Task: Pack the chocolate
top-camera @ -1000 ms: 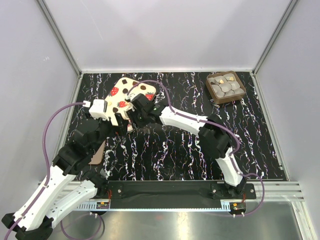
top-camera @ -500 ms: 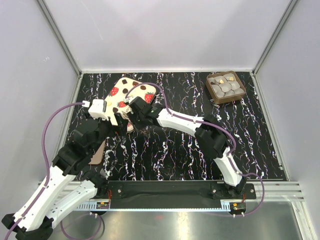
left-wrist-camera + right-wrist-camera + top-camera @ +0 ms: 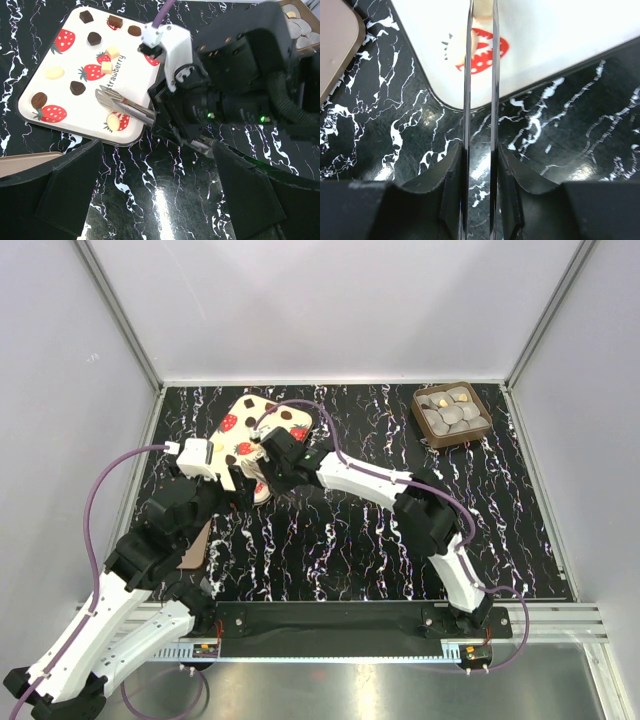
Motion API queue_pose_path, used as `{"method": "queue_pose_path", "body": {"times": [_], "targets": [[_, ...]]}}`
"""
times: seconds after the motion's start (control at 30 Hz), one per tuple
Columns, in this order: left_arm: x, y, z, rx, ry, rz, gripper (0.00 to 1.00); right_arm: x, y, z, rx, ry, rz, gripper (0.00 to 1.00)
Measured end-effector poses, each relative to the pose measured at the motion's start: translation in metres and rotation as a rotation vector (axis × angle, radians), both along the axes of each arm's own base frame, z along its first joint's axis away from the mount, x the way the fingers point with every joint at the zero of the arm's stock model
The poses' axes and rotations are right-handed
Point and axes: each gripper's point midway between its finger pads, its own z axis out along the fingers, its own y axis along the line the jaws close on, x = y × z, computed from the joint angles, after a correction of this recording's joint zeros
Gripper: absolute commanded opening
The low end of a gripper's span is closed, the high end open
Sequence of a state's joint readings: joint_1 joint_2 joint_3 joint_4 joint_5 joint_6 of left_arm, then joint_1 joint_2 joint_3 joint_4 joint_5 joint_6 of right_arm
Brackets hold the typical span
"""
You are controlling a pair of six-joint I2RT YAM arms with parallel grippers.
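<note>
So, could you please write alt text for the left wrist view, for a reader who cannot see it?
The right gripper, its thin jaws nearly together, reaches over a cream tray printed with strawberries and holding loose chocolates, which lies on a black marbled table. The left gripper's dark fingers frame the bottom.

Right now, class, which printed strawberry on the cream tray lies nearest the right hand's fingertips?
The strawberry near the tray's middle, just beyond the right hand's fingertips; the others sit farther off.

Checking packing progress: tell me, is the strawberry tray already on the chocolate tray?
No, the strawberry tray lies at the mat's left, far from the chocolate tray at back right.
</note>
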State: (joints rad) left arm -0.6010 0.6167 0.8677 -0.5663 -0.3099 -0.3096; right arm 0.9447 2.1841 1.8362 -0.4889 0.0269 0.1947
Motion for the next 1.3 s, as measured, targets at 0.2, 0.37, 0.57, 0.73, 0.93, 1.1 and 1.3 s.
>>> {"method": "queue_pose_path", "body": {"times": [0.2, 0.37, 0.57, 0.73, 0.93, 1.1, 1.3], "targets": [[0.000, 0.000, 0.000, 0.000, 0.000, 0.000, 0.99, 0.036, -0.041, 0.038, 0.070, 0.022, -0.111, 0.34], [0.000, 0.000, 0.000, 0.000, 0.000, 0.000, 0.99, 0.090, -0.134, 0.097, 0.146, -0.049, -0.312, 0.34], [0.000, 0.000, 0.000, 0.000, 0.000, 0.000, 0.99, 0.137, -0.285, 0.147, 0.165, -0.154, -0.624, 0.34], [0.000, 0.000, 0.000, 0.000, 0.000, 0.000, 0.99, 0.148, -0.373, 0.146, 0.106, -0.161, -0.812, 0.34], [0.000, 0.000, 0.000, 0.000, 0.000, 0.000, 0.99, 0.151, -0.444, 0.119, 0.034, -0.104, -0.963, 0.34], [0.000, 0.000, 0.000, 0.000, 0.001, 0.000, 0.99, 0.157, -0.478, 0.087, -0.012, -0.044, -1.036, 0.34], [0.000, 0.000, 0.000, 0.000, 0.000, 0.000, 0.99, 0.167, -0.502, 0.052, -0.050, 0.019, -1.081, 0.34]]}}
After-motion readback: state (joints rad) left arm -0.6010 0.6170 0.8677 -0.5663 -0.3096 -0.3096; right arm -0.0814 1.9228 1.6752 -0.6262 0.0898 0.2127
